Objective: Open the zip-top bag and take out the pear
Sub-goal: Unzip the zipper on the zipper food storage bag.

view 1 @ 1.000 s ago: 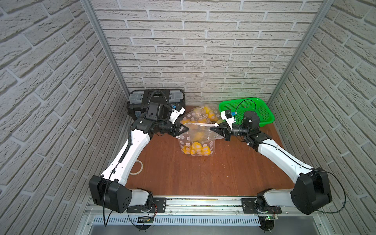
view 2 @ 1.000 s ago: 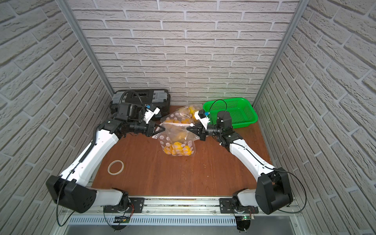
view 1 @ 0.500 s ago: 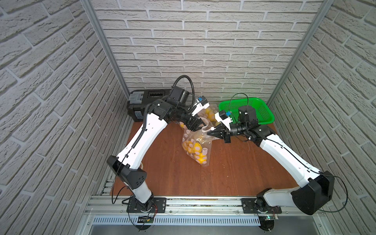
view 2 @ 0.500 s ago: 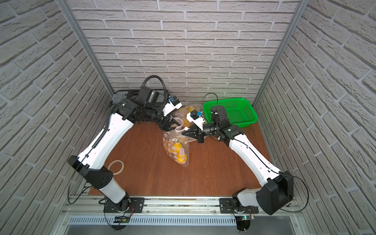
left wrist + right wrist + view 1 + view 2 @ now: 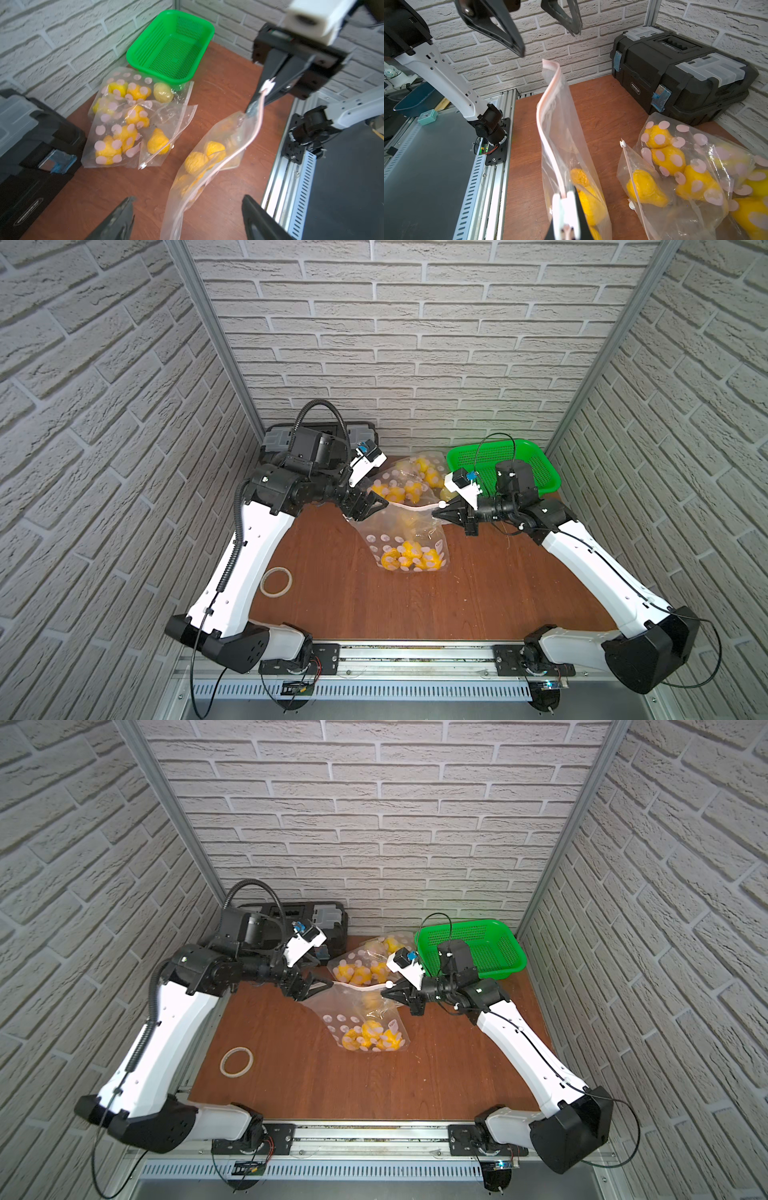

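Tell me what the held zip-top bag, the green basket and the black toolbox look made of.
Zip-top bag: thin clear plastic film, glossy; it creases and yellow fruit shows through.
Green basket: likely moulded rigid plastic, slightly shiny, perforated mesh.
Toolbox: probably hard matte black plastic, translucent grey lid panels.

We count 1 green basket (image 5: 536, 456), 1 black toolbox (image 5: 675, 68), 1 tape roll (image 5: 263, 583). Zip bags (image 5: 203, 158): at least 3, all w/ yellow pears (image 5: 195, 162) inside; exact pear no. we can't tell.
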Available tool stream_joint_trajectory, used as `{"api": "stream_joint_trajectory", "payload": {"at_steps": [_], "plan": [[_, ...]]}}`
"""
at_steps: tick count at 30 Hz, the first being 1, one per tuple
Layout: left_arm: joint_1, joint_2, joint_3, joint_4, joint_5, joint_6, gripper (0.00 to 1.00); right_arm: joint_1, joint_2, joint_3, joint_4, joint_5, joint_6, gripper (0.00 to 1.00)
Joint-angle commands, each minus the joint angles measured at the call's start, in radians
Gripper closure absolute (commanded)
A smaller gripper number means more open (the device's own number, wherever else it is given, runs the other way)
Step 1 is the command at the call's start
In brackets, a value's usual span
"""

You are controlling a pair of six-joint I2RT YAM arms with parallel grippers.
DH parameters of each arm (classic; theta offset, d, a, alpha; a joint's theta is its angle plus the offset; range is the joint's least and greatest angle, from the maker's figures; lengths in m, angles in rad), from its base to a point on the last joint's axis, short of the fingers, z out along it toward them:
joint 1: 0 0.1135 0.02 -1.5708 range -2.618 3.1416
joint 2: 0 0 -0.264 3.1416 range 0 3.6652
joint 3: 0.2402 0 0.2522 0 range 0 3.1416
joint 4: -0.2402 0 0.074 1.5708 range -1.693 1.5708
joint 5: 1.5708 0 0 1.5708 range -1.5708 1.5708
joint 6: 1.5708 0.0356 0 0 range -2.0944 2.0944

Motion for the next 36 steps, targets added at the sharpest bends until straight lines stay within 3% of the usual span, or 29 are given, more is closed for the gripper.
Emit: {"api": "stream_joint_trajectory", "payload": {"at_steps": [1, 5, 10, 15, 17, 21, 25, 28, 30, 36], "plan": [[-0.009, 0.016, 0.003, 0.039, 0.148, 0.088, 0.14, -0.005, 0.014, 0.038, -0.052, -0.063, -0.058, 0.97], [-0.084, 0.085, 0.049, 0.066, 0.136, 0.105, 0.12, -0.005, 0.039, 0.069, -0.059, -0.142, -0.057, 0.97], [-0.163, 0.258, 0.177, -0.013, 0.112, 0.139, 0.15, -0.003, 0.054, 0.077, -0.038, -0.156, -0.04, 0.97], [-0.172, 0.353, 0.269, -0.089, 0.115, 0.162, 0.42, -0.004, 0.049, 0.075, -0.029, -0.13, -0.03, 0.97], [-0.172, 0.355, 0.264, -0.081, 0.125, 0.16, 0.57, -0.004, 0.047, 0.071, -0.016, -0.132, -0.018, 0.97], [-0.171, 0.341, 0.237, -0.079, 0.16, 0.163, 0.73, -0.007, 0.046, 0.057, 0.019, -0.101, 0.028, 0.96], [-0.164, 0.31, 0.175, -0.052, 0.177, 0.156, 1.0, -0.013, 0.022, -0.002, 0.144, -0.068, 0.109, 0.88], [-0.146, 0.266, 0.109, 0.013, 0.199, 0.122, 1.0, -0.015, -0.008, -0.074, 0.275, -0.074, 0.18, 0.65], [-0.129, 0.223, 0.051, 0.082, 0.227, 0.092, 1.0, -0.015, -0.023, -0.125, 0.395, -0.097, 0.233, 0.55], [-0.093, 0.136, -0.064, 0.213, 0.3, 0.023, 1.0, -0.015, -0.006, -0.217, 0.731, -0.161, 0.428, 0.54]]}}
